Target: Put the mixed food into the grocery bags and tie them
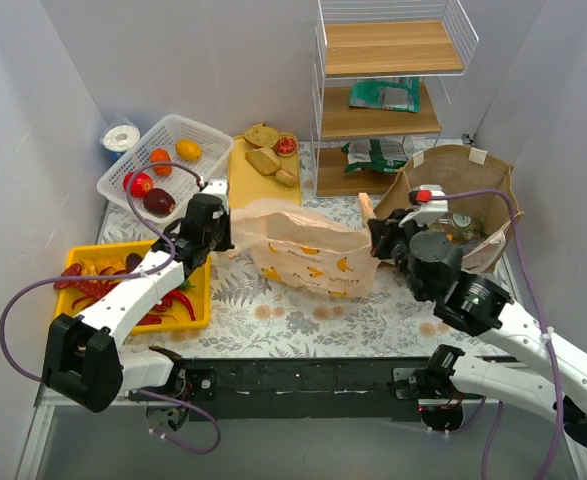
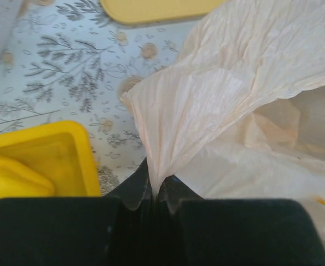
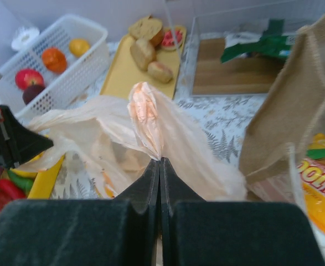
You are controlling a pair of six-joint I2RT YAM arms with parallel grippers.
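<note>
The peach-orange plastic bag (image 1: 308, 250) lies stretched between both grippers on the mat. My left gripper (image 1: 216, 232) is shut on its left edge, whose pinched plastic shows in the left wrist view (image 2: 179, 116). My right gripper (image 1: 378, 238) is shut on its right handle, bunched in the right wrist view (image 3: 145, 113). The brown paper bag (image 1: 473, 190) stands open at the right with a can and an orange snack packet (image 3: 320, 183) inside. Red and green peppers (image 1: 98, 285) lie in the yellow tray (image 1: 201, 300). Bread pieces (image 1: 265, 155) sit on the yellow board (image 1: 245, 185).
A white basket (image 1: 188, 128) with fruit stands at the back left, beside a blue-and-white roll (image 1: 121, 138). A wire shelf (image 1: 383, 100) with green foil packets (image 1: 385, 95) stands at the back, behind the paper bag.
</note>
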